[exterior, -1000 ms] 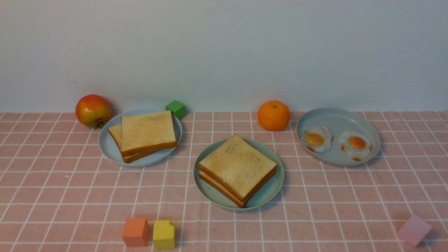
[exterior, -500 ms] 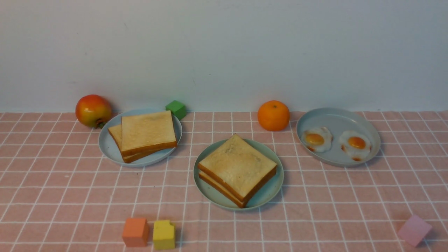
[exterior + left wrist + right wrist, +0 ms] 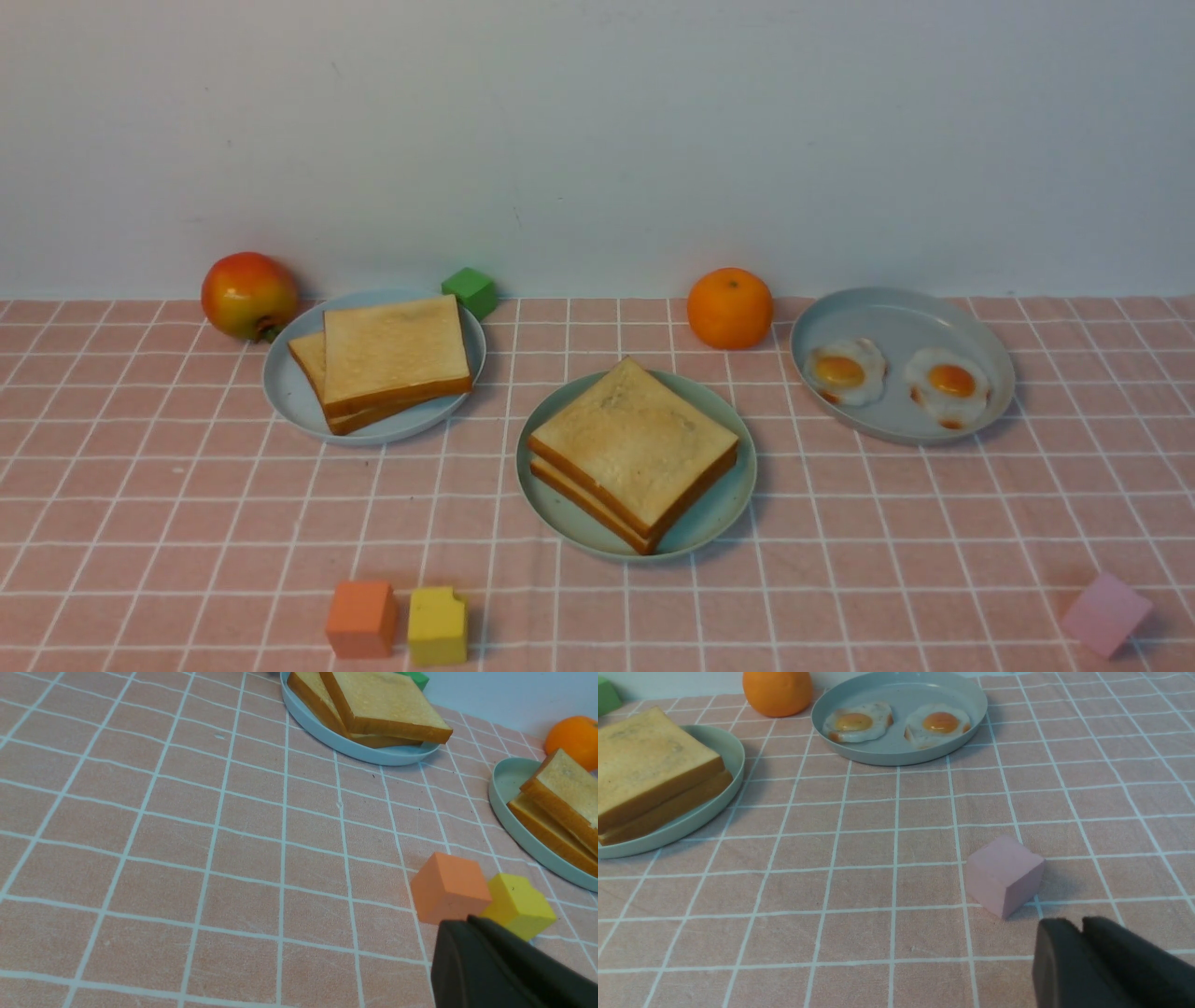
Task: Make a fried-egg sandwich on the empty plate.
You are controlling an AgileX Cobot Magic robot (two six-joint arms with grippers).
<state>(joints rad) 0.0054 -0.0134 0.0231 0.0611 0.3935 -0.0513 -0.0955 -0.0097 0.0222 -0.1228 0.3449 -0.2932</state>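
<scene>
We see a pink checked cloth (image 3: 168,504) spread before a pale wall (image 3: 597,131), largest things first. Far right sits a grey plate (image 3: 896,313) with two fried eggs (image 3: 845,371) side by side, apart from each other. At centre the mint plate (image 3: 719,513) carries the sandwich (image 3: 635,448): two toast slices stacked, corner toward us; any egg between them is hidden from view. Far left a blue plate (image 3: 289,401) holds a toast stack (image 3: 392,359), its top slice shifted right. An apple (image 3: 248,293) rests just beside that plate's far left rim, an orange (image 3: 729,307) between the mint and grey plates, toward the wall. A pink block (image 3: 1105,613) lies near right; an orange block (image 3: 360,618) and a yellow block (image 3: 437,624) sit near left, just beside each other; a green block (image 3: 470,290) stands behind the blue plate. Our left gripper (image 3: 472,921) shows only in its wrist view, fingers pressed together on nothing, close to the orange and yellow blocks. Our right gripper (image 3: 1080,926) hangs empty near the pink block, a thin gap showing between its fingers.
</scene>
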